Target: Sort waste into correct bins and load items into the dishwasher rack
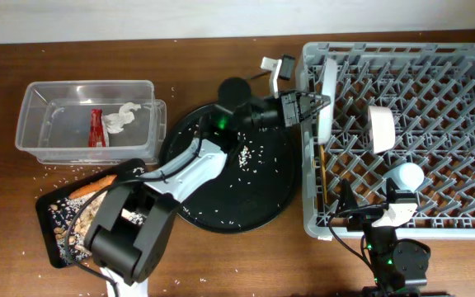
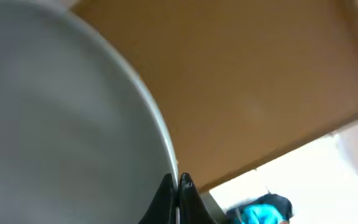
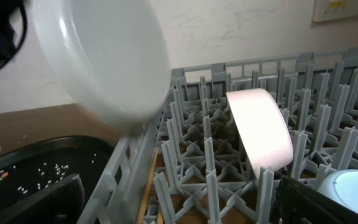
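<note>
My left gripper (image 1: 307, 107) is shut on the rim of the pale grey plate (image 1: 328, 87), which it holds on edge over the left column of the grey dishwasher rack (image 1: 452, 99). In the left wrist view the plate (image 2: 61, 118) fills the left and the fingertips (image 2: 178, 182) pinch its rim. The plate (image 3: 98, 56) also hangs at the upper left of the right wrist view. The white bowl (image 1: 382, 128) lies on its side among the pegs. The light-blue cup (image 1: 404, 176) sits in the rack beside my right gripper (image 1: 368, 210), which is open and empty. The chopsticks (image 1: 322, 173) lie along the rack's left side.
The clear tub (image 1: 35, 124) holds the red wrapper (image 1: 96, 126) and white tissue (image 1: 122, 118). The black rectangular tray (image 1: 46, 216) holds the carrot piece (image 1: 96, 184) and tan scraps. Rice grains (image 1: 242, 154) lie on the round black tray (image 1: 221, 219).
</note>
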